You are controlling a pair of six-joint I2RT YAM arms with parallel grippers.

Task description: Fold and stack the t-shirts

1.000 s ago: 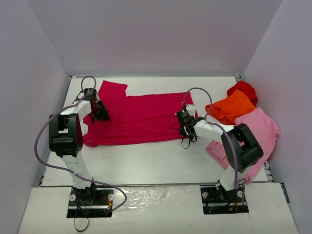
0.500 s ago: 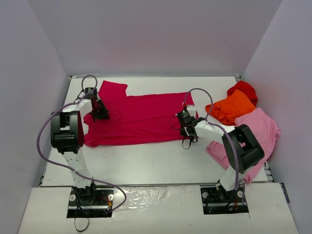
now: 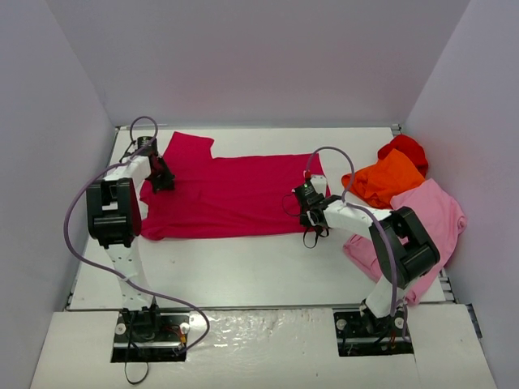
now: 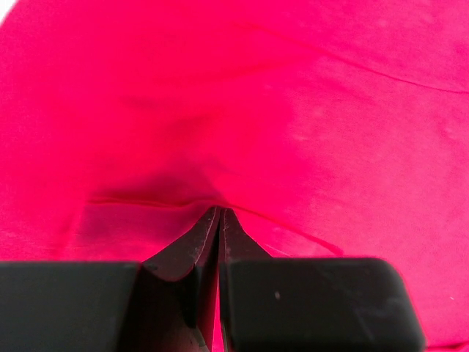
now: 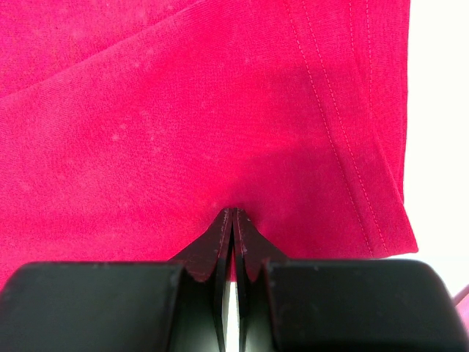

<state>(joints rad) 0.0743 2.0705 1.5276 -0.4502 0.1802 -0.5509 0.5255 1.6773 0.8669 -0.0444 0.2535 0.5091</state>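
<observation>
A crimson-magenta t-shirt [image 3: 235, 194] lies spread flat across the middle of the table, sleeve end to the left and hem to the right. My left gripper [image 3: 160, 177] is shut on a pinch of its cloth near the left end; in the left wrist view the fingertips [image 4: 220, 210] meet at a small raised fold of the shirt [image 4: 293, 110]. At the right end my right gripper [image 3: 308, 203] is shut on the cloth just inside the stitched hem, and its tips [image 5: 232, 213] press into the shirt [image 5: 183, 110].
Three more t-shirts are heaped at the right side: an orange one [image 3: 388, 178], a bright red one [image 3: 405, 148] behind it and a light pink one [image 3: 430, 219] nearer the front. White walls enclose the table [image 3: 243, 267] on three sides.
My left gripper has moved toward the back left, drawing the shirt's left end with it so the cloth lies straighter. The right gripper has stayed nearly still.
</observation>
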